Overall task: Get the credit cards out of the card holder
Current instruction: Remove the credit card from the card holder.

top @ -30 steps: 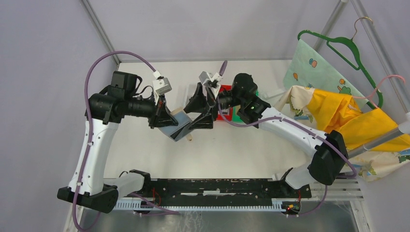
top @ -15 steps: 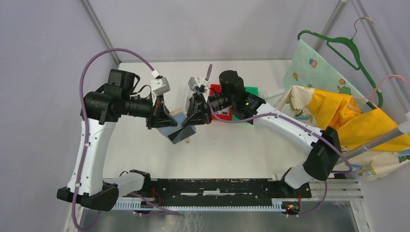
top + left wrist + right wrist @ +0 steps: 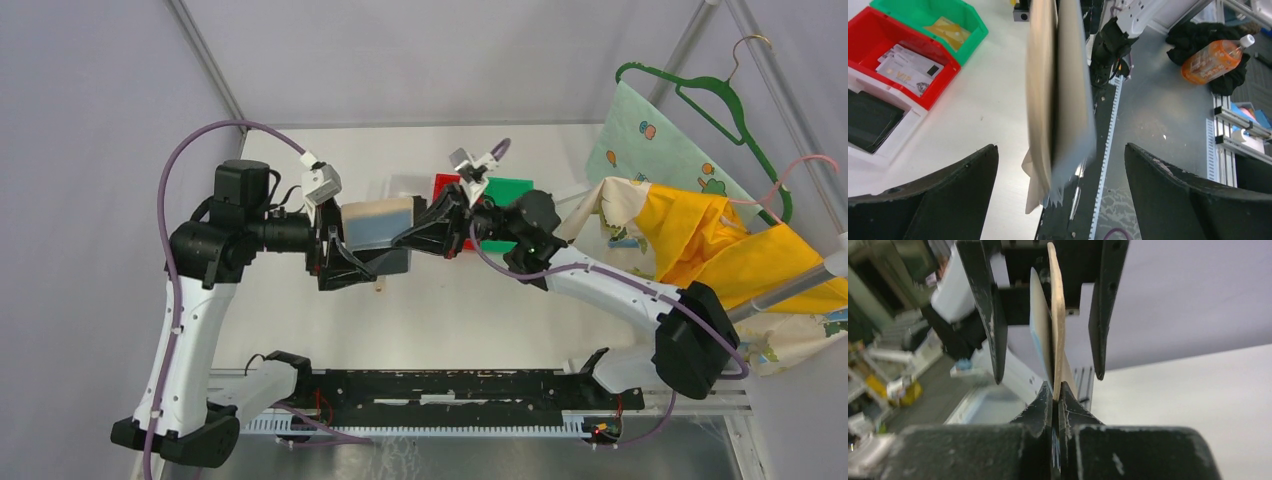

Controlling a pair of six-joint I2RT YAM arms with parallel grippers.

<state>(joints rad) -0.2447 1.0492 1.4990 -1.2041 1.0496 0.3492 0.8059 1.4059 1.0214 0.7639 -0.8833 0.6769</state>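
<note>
My right tool (image 3: 1057,390) pinches the card holder (image 3: 1058,315) by its edge. My left tool (image 3: 1059,150) gapes wide, a finger either side, not touching it.

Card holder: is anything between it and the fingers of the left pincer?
Nothing visible is. The card holder hangs edge-on in the middle of the open left pincer, with bare gaps to both fingers. The right pincer is shut on its edge.
</note>
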